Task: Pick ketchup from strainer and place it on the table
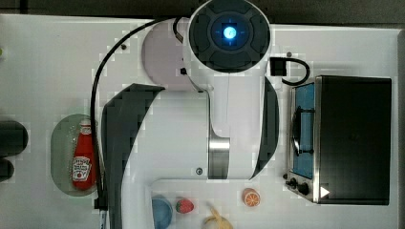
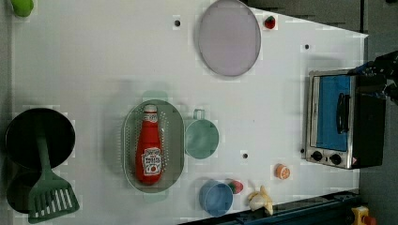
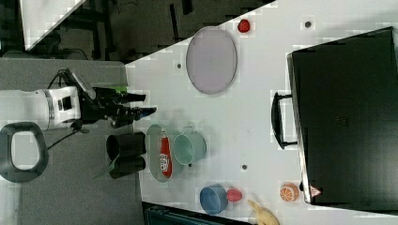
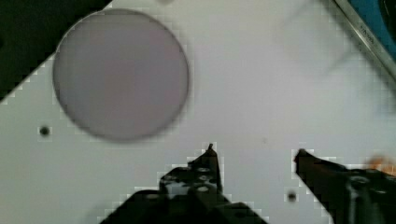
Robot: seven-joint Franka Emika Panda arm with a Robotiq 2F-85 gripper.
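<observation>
My gripper [image 4: 254, 150] is wide open, holding nothing, above bare table [image 4: 261, 84]. The ketchup [image 2: 149, 150] lies in the strainer [image 2: 174, 140], cap toward 12 o'clock in the left view.

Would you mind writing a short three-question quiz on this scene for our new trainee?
1. True or false: the ketchup lies inside the strainer.
2. In the left view, which item sits directly to the right of the strainer? A) green cup B) toaster oven C) orange slice
3. Fill in: in the wrist view, the gripper has its fingers ____ with nothing between them, above the white table near the plate.

Key: 1 true; 2 A; 3 open.
</observation>
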